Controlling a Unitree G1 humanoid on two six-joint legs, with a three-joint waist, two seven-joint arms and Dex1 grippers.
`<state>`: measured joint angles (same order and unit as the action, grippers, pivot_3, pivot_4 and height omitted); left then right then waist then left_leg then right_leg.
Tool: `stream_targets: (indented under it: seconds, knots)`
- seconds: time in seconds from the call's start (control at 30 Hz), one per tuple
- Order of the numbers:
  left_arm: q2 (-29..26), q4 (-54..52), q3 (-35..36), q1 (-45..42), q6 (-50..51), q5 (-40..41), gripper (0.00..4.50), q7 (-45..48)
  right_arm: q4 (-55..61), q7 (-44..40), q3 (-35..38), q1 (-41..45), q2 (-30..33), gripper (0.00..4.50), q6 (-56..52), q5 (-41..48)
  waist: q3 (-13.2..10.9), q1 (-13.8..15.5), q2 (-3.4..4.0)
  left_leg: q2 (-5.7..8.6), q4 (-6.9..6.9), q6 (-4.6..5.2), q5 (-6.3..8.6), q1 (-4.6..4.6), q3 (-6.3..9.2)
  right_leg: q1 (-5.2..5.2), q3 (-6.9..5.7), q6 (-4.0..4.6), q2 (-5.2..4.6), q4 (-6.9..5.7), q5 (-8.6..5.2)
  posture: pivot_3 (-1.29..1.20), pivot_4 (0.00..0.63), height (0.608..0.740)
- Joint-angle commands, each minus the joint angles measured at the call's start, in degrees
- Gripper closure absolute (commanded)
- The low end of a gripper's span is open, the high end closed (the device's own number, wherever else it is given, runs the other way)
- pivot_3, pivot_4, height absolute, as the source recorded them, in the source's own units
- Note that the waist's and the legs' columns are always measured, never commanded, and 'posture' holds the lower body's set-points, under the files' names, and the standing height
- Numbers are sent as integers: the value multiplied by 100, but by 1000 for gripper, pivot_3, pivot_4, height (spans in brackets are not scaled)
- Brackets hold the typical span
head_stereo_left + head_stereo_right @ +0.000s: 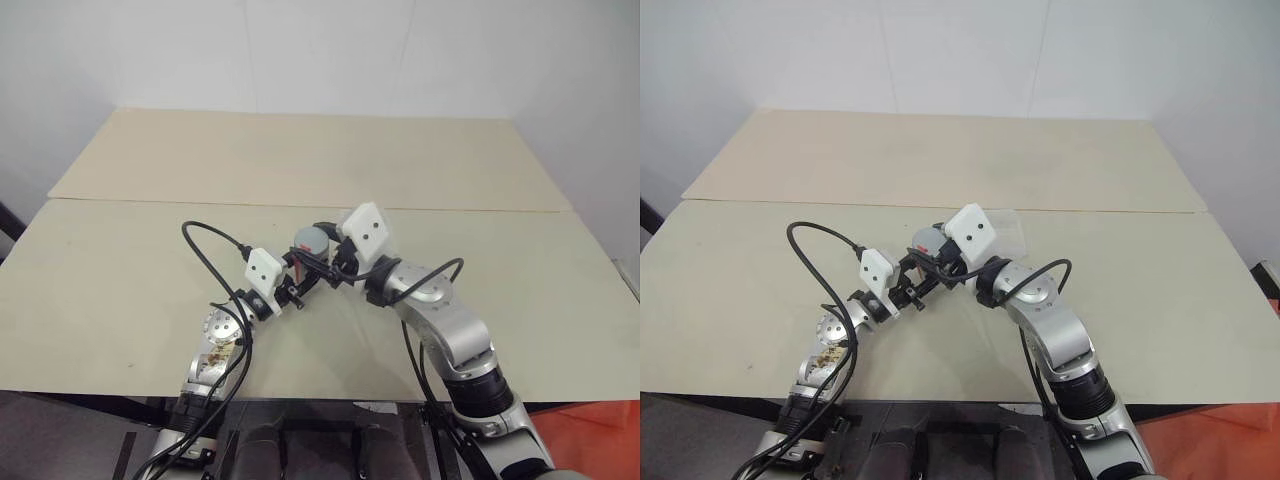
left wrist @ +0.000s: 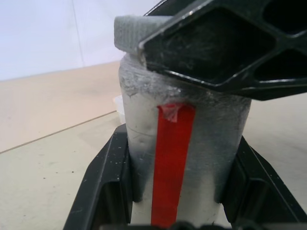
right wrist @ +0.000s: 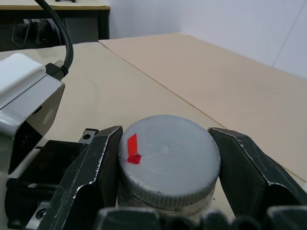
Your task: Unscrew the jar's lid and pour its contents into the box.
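The jar, silvery with a red strip down its side, stands upright between my two arms near the middle of the table. My left gripper is shut on the jar's body, one black finger on each side. The grey round lid with a small red mark sits on the jar. My right gripper is shut on the lid, its fingers pressed against the ribbed rim from both sides. The clear plastic box lies just behind my right wrist, partly hidden by it.
The table is two pale boards with a seam running across behind the jar. White walls stand beyond the far edge. Black cables loop over my left forearm.
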<state>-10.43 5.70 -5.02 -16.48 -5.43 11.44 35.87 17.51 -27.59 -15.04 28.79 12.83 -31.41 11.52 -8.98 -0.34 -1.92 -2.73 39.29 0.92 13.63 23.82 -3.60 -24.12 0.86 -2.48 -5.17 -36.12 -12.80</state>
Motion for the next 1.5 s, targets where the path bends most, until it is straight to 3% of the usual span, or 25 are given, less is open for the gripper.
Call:
stream_targets:
  seconds: [0.03, 0.27, 0.53, 0.67, 0.87, 1.07, 1.1, 1.2, 1.33, 1.5]
  knots:
    - [-96, -525, 2, 79, -46, 416, 2568, 409, 168, -527, 182, 20, 158, 1704, 298, 330, 0, -20, 0, 0, 0, 0, 0, 0, 0, 0, 0, 0, 0, 0, 0, 0, 150, 740]
    - [-339, -923, -35, 227, 144, 871, 2568, 1013, -561, -2640, 168, 392, 886, 1704, 1080, 920, 0, -36, 0, -2, -1, 0, 0, -2, 1, 3, 0, 1, 0, 2, 0, 0, 150, 740]
    - [-434, -1078, -142, 246, 209, 935, 2568, 1340, -2561, -5685, 66, 1511, 1264, 1704, 2084, 1334, -1, -39, 1, -3, -2, 0, 0, -3, -2, 2, 1, 1, 2, 4, 1, 0, 150, 740]
    - [-429, -1142, -155, 251, 232, 957, 2568, 1383, -3412, -6453, -239, 2031, 1362, 1704, 2458, 1442, -2, -42, 2, -5, -2, 0, 0, -3, -2, 1, 1, 2, 4, 2, 1, 0, 150, 740]
    - [-380, -1124, -181, 221, 212, 966, 2568, 1370, -4062, -6491, -806, 2464, 1498, 1704, 2966, 1817, -2, -37, 2, -5, -2, 0, 0, -3, -2, -1, 0, 3, 1, 1, 1, 0, 150, 740]
    - [-393, -1100, -183, 265, 200, 942, 2568, 1368, -4162, -6348, -328, 2362, 1323, 1704, 3058, 1872, -2, -28, 2, -5, -2, 0, 0, -2, -3, -1, 0, 3, -1, 1, 2, 0, 150, 740]
    - [-400, -1095, -175, 276, 195, 942, 2568, 1370, -4095, -6318, -210, 2329, 1311, 977, 2964, 1904, -2, -29, 2, -5, -2, 0, 0, -2, -3, 0, 0, 3, -1, 1, 2, 0, 150, 740]
    - [-401, -1048, -139, 275, 226, 940, 2568, 1330, -3528, -6253, 108, 2041, 1468, 96, 2810, 2054, -2, -1, 2, -5, -2, 0, 0, -2, -2, 0, -1, 3, -1, 0, 2, 0, 150, 740]
    - [-327, -914, -55, 207, 272, 968, 2568, 1209, -2550, -5680, 630, 1479, 1645, 41, 2716, 2114, -2, 50, 3, -3, -2, 0, 0, 1, -4, -2, -1, 2, -5, 2, 3, 0, 150, 740]
    - [-371, -862, -27, 172, 247, 946, 2568, 1253, -1037, -3737, 1241, 691, 1591, 41, 2487, 1598, -2, 54, 3, -7, -3, -1, 0, 0, -4, -6, -2, 2, 0, -4, 3, 0, 150, 740]
